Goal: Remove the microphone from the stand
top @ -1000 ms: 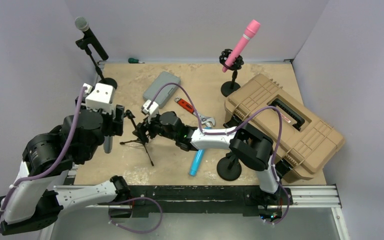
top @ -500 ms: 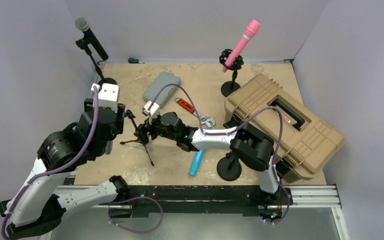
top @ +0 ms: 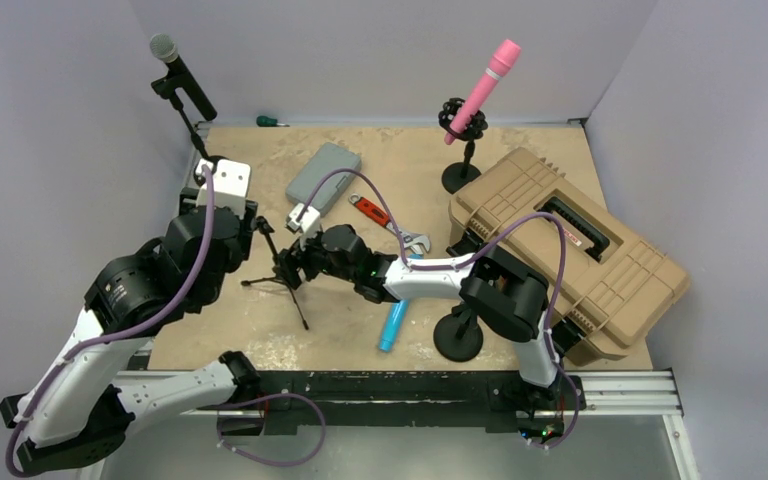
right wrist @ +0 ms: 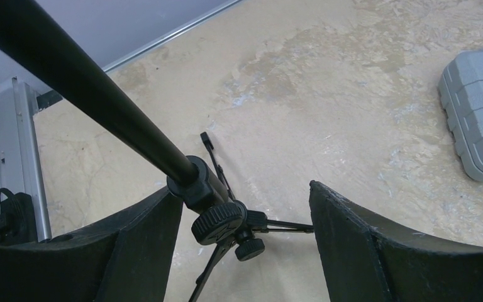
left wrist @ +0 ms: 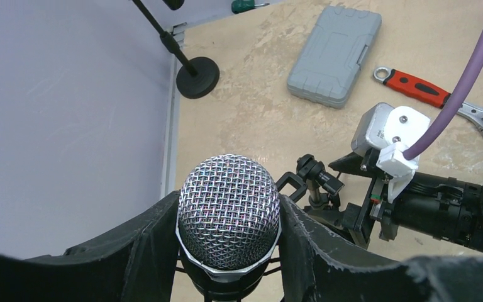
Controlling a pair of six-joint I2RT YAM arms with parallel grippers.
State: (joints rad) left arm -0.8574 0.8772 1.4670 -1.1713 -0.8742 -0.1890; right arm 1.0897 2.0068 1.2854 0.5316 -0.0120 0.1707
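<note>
**Mic in left fingers**

Left fingers [left wrist: 144,251] are clamped on the microphone [left wrist: 228,211]. The mesh head is pinched between both pads and points up at the wrist cam. The mic body below the head is hidden, so I can't tell how far down the grip goes.

The mic head sits just left of the tripod stand's top joint. I can't tell whether the lower body touches the stand or is still in the clip. In the top view the left wrist covers the mic completely.

Right fingers [right wrist: 352,251] are spread wide and straddle the stand's pole just above the leg hub. The pole collar is against one finger and there is a clear gap to the other, so this is not a clamp. The tripod's legs are on the tabletop [top: 340,325], left of centre.

Other items:
- grey case [top: 322,172] behind the stand
- red-handled wrench [top: 385,222] just right of the case
- blue marker [top: 394,325] lying near the front edge, under the right arm
- tan toolbox [top: 560,250] on the right side
- pink mic [top: 480,88] on its own stand at the back
- black mic [top: 182,78] on a round-base stand in the back-left corner
- green screwdriver [top: 272,121] against the back wall
</note>
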